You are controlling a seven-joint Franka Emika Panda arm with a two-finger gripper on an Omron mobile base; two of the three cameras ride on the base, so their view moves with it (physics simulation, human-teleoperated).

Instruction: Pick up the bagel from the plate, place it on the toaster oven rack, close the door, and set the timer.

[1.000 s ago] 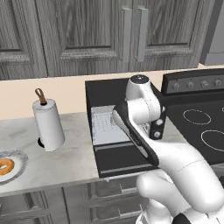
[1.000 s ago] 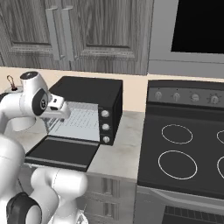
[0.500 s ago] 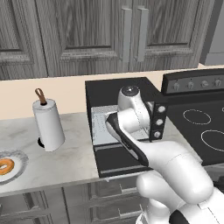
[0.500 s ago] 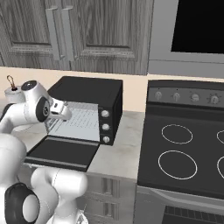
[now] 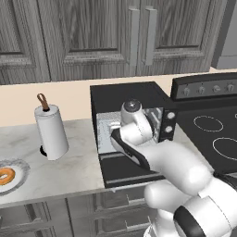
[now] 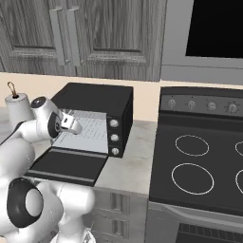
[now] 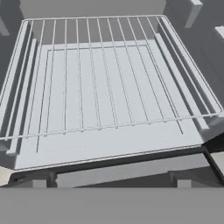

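One bagel (image 5: 5, 176) lies on one plate (image 5: 20, 170) at the lower left of the left base frame, on the worktop (image 5: 69, 169). One door (image 6: 66, 165) hangs open below one toaster oven rack (image 7: 105, 83). We see the gripper (image 6: 75, 126) released, empty; since earlier, the arm has swung leftward.

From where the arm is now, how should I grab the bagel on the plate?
Come straight down on the bagel and pinch across the ring on its outer edges. It lies flat on the plate at the counter's left end, hole up, so its sides offer little height from the side.
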